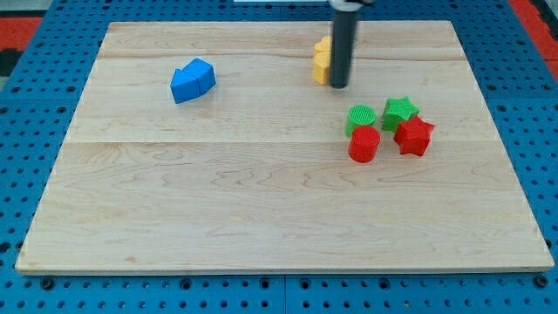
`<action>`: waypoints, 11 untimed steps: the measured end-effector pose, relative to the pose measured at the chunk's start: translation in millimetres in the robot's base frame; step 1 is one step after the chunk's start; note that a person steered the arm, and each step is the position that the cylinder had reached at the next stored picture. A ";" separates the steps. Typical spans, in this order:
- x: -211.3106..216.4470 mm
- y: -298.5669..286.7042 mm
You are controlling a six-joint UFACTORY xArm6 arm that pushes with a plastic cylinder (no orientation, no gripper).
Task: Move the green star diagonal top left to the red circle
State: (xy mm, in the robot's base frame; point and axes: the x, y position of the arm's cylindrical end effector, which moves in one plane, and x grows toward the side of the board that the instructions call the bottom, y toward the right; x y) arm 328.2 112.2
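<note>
The green star (399,111) lies at the view's right, touching the red star (414,135) just below it. The red circle (364,144) stands to their left, with a green round block (360,119) touching its top side. The green star is up and to the right of the red circle. My tip (338,86) is at the end of the dark rod, up and to the left of this cluster, right beside a yellow block (322,60) that the rod partly hides.
Two blue blocks (193,80) sit pressed together at the view's upper left. The wooden board (279,218) rests on a blue pegboard.
</note>
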 end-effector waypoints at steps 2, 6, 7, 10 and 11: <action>14.9 97.1; 84.7 49.6; 98.9 18.6; 102.2 -103.9; 108.6 -75.9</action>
